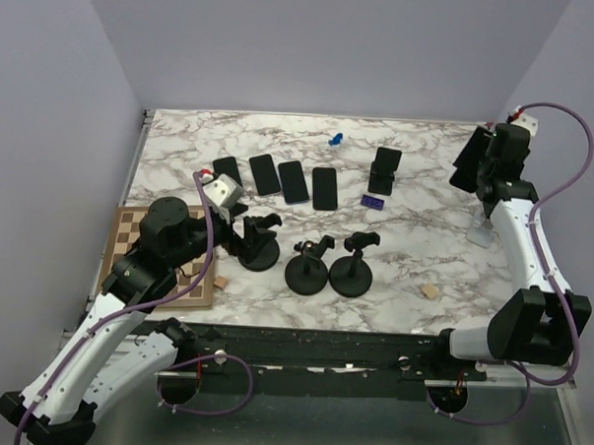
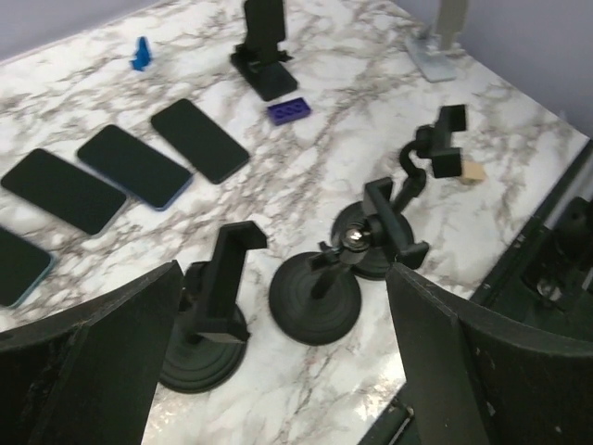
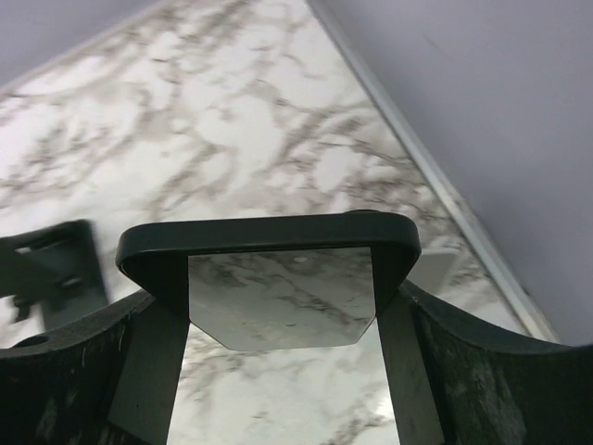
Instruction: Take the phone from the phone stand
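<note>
While clamped edge to edge in the right gripper [image 3: 278, 315], lifted apart from the pale phone stand [image 1: 481, 231] at far right, keep the phone [image 3: 269, 236] steady and carry slowly, without loosening. Leave left gripper [image 2: 287, 371] idle, jaws spread wide, empty.

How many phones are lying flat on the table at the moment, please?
4, side by side in one row on the table, left of centre: the leftmost phone, second phone, third phone and rightmost phone. None appears hidden.
</note>
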You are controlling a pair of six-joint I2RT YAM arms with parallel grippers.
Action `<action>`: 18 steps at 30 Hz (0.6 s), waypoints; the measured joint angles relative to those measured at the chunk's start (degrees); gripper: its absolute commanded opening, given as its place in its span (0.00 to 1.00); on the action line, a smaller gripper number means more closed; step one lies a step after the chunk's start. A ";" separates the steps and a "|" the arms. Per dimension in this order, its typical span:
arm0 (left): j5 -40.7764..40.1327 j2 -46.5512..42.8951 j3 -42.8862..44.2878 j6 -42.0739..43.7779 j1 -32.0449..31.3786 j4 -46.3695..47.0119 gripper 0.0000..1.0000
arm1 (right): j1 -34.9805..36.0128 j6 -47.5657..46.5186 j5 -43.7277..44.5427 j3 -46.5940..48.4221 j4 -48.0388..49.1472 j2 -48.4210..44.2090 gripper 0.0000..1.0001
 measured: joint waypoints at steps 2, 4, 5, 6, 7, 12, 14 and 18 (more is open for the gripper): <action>-2.34 -0.63 -0.55 0.20 1.33 0.15 0.99 | 3.28 1.68 -0.48 1.66 -0.13 0.00 0.01; -4.66 -1.36 -1.05 0.46 2.38 0.48 0.98 | 6.62 3.34 -1.77 2.91 -0.39 0.20 0.01; -5.75 -1.77 -1.29 0.61 2.93 0.68 0.99 | 8.46 4.04 -2.25 3.58 -0.52 0.57 0.01; -6.88 -2.21 -1.55 0.79 3.39 0.90 0.99 | 10.10 4.72 -2.67 4.44 -0.83 1.25 0.01; -7.96 -2.69 -1.90 0.92 3.82 1.22 0.98 | 12.00 5.46 -2.99 5.35 -0.90 2.25 0.01; -12.81 -5.01 -3.54 1.64 5.22 2.47 0.99 | 22.60 8.41 -6.19 10.36 -0.94 10.27 0.01; -14.10 -5.86 -4.04 1.92 5.66 2.75 0.98 | 26.18 9.31 -7.67 12.63 -1.49 14.45 0.01; -15.91 -7.21 -4.46 2.29 6.99 3.69 0.99 | 31.39 10.86 -10.47 18.60 -4.02 23.43 0.01</action>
